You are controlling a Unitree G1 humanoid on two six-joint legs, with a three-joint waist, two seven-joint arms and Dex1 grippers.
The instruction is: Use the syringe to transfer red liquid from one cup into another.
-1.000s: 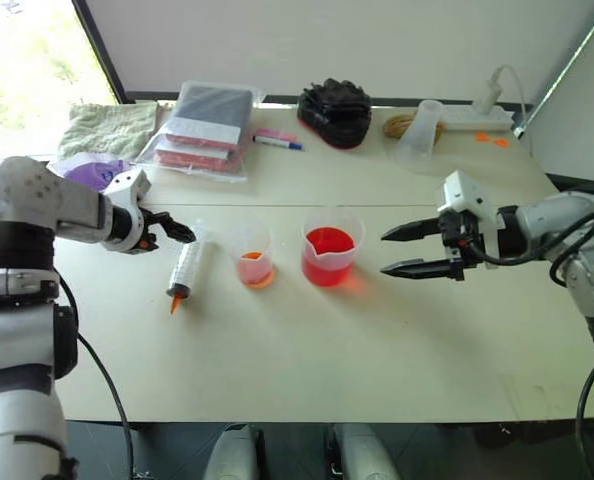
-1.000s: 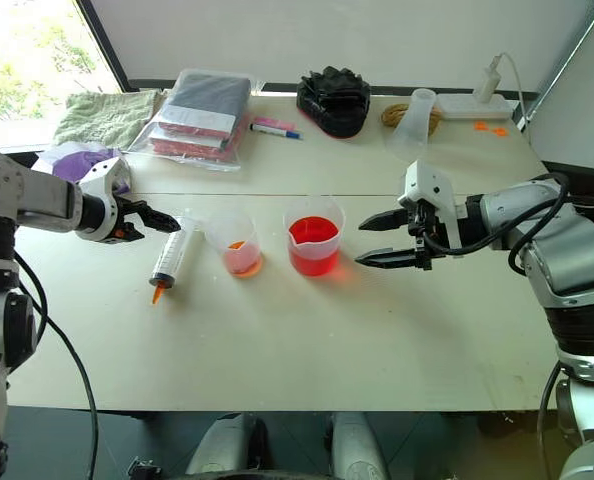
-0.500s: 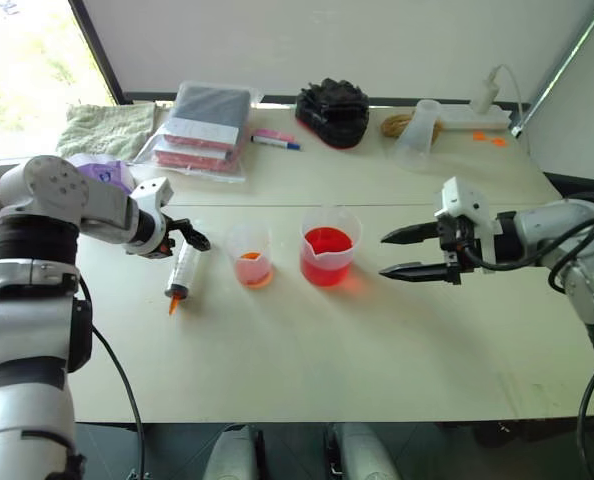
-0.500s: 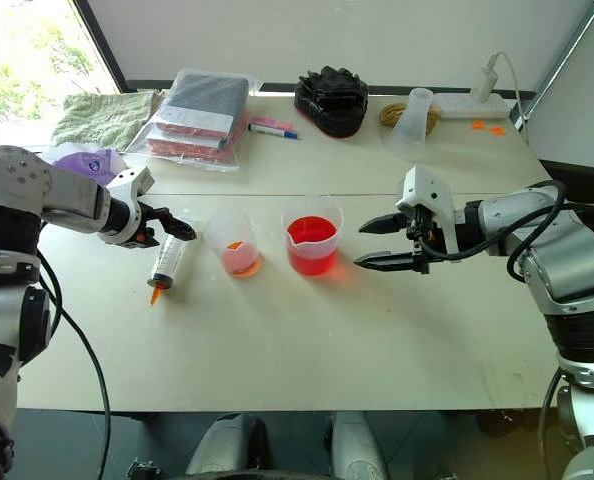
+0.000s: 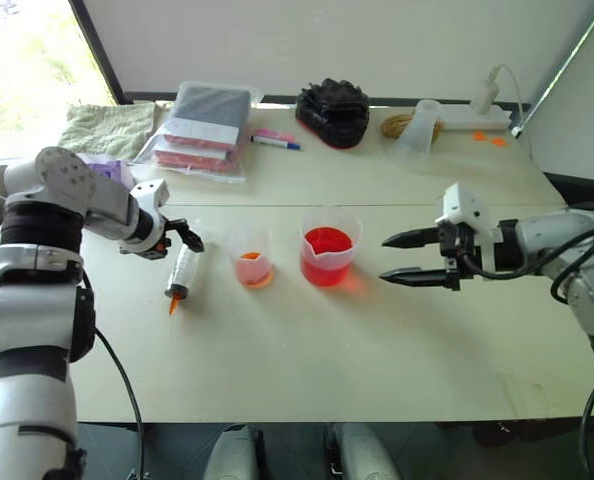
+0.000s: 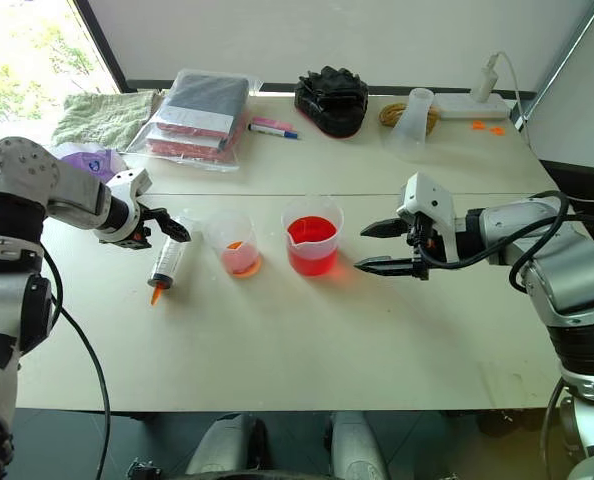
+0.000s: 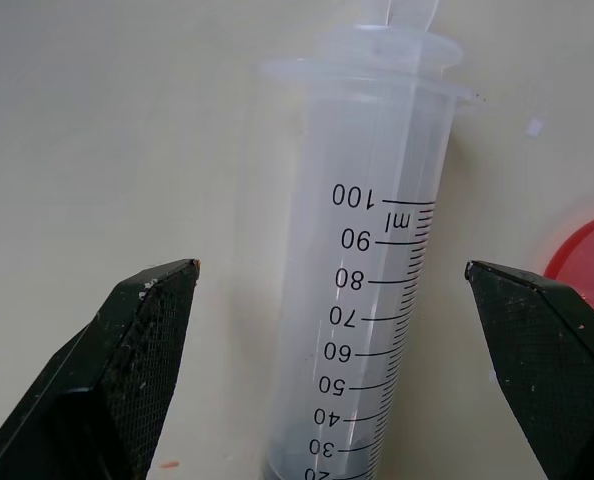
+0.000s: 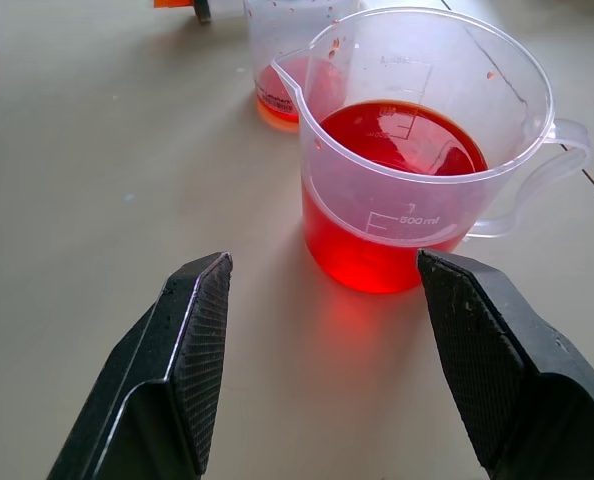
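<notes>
Syringe (image 5: 184, 272) flat on the desk (image 5: 307, 350), untouched; long axis running near-far, orange tip toward the robot, plunger end away; just left of the narrower cup (image 5: 250, 254), itself beside the wider cup (image 5: 328, 246) of red liquid (image 5: 328, 241).

Left gripper (image 5: 189, 238) poised at the plunger end of the barrel, pointing steeply down; fingers (image 7: 142, 330) spread wide, one to each side of the barrel in the left wrist view, barrel lying between them and across the line of closure; no contact visible.

Right gripper (image 5: 402, 258) well right of the wider cup, aimed at it, fingers (image 8: 199, 320) apart and empty; wider cup ahead of them and off to the right in the right wrist view, handle on its side, well short of either finger.

Left arm far nearer to the syringe, hence likely the grasping arm; judged step: descent and closure on the upper barrel near the flange. Likely risk: barrel rolling sideways under uneven finger contact, toward the narrower cup.

Transfer not yet begun; shallow orange-red layer in the narrower cup, deep red in the wider.
</notes>
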